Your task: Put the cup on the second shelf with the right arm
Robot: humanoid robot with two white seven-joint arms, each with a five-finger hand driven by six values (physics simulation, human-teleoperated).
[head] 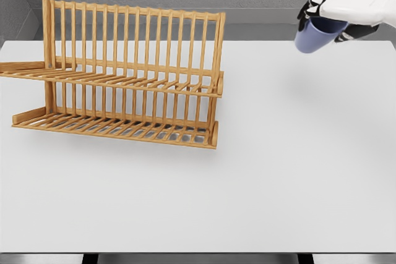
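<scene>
Cup first: the small blue-violet cup (312,36) with smooth plain walls hangs in the air at the upper right of the head view, clear of the white tabletop (278,171), and the right hand (337,10), a white five-finger hand with black finger segments, is wrapped around its upper part, with the fingers curled over the rim from above and the cup's body showing below them. The cup looks tilted, its long axis leaning so that the lower end points down and toward the picture's left, though the hand hides the mouth and I cannot tell which end is open. The right arm comes in from the right edge, high in the frame. The relation that the coming move turns on is sideways: the two-tier slatted wooden dish rack (124,78) stands well apart to the left of the held cup, on the left half of the table, and its second shelf (124,81), the upper slatted tier, runs long from left to right, with its near right end being the part closest to the hand. The shelf sits lower in the picture than the cup, so the carry seems to call for travel leftward and somewhat downward, coming in above the rack's upright slats or around its right end. The left hand does not appear anywhere in this view.
</scene>
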